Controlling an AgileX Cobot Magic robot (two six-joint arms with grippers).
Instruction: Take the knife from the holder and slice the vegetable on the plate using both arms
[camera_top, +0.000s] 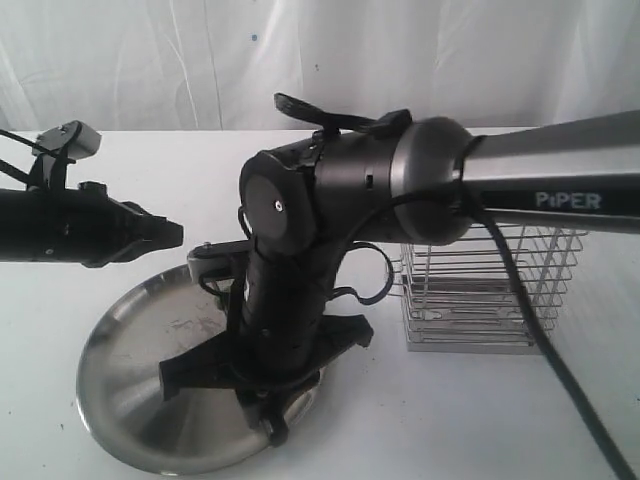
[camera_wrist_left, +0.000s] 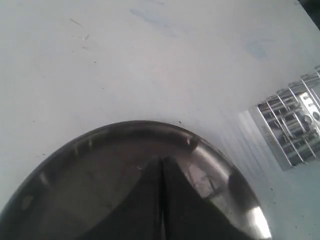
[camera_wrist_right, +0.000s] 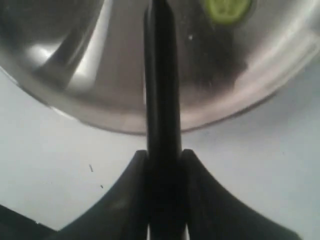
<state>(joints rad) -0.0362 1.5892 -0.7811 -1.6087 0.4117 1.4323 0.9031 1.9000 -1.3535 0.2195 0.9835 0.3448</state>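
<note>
Knife (camera_wrist_right: 162, 75) tip out over plate (camera_wrist_right: 75, 55)

We count left arm (camera_top: 60, 225) and right arm (camera_top: 330, 200): 2 arms | left gripper (camera_wrist_left: 161, 162) and right gripper (camera_wrist_right: 164, 155): 2 grippers | plate (camera_top: 130, 400): 1 | holder (camera_top: 470, 290): 1 | knife (camera_wrist_right: 162, 75): 1 | vegetable slice (camera_wrist_right: 227, 9): 1 that we can see

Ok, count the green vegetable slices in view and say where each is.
1. The vegetable slice lies on the plate, beside the blade of the knife in the right gripper. The right arm hides much of the plate in the exterior view, so more may be hidden.
</note>
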